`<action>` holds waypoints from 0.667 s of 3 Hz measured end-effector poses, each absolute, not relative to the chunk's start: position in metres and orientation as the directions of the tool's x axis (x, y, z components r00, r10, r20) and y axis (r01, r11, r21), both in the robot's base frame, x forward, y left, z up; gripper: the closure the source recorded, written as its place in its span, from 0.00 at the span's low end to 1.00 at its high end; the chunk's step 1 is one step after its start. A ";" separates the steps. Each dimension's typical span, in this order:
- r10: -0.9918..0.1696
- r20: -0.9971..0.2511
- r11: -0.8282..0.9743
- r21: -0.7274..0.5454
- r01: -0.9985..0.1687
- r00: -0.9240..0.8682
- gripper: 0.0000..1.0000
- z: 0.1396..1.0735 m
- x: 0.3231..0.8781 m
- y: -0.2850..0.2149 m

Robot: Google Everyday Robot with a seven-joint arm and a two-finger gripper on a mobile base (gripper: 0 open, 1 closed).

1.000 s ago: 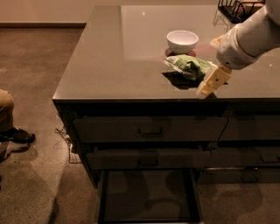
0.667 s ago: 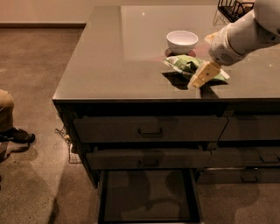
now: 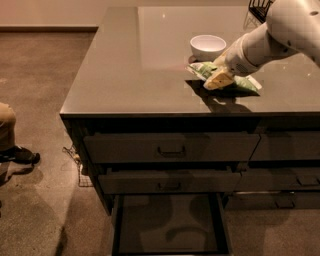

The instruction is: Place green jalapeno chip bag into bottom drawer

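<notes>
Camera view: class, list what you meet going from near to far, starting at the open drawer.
bottom drawer → middle drawer → top drawer → green jalapeno chip bag, with the gripper at it → white bowl → black rack

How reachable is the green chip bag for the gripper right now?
Probably yes: the gripper is right at the green chip bag, and the white bowl behind it leaves the way free.

With the gripper [image 3: 219,80] at the green jalapeno chip bag [image 3: 202,69], the white bowl [image 3: 208,46] crowds just behind; the bottom drawer [image 3: 170,226] stands open.
</notes>
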State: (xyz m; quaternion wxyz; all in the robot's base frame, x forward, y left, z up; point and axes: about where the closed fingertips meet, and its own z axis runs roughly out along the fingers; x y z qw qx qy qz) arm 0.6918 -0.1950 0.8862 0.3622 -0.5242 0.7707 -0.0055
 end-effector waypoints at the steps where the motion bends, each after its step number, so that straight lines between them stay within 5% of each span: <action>1: -0.809 -0.560 0.440 -0.376 -0.815 -0.178 0.65 0.880 0.696 -0.186; 2: -0.810 -0.572 0.407 -0.388 -0.827 -0.131 0.88 0.900 0.665 -0.180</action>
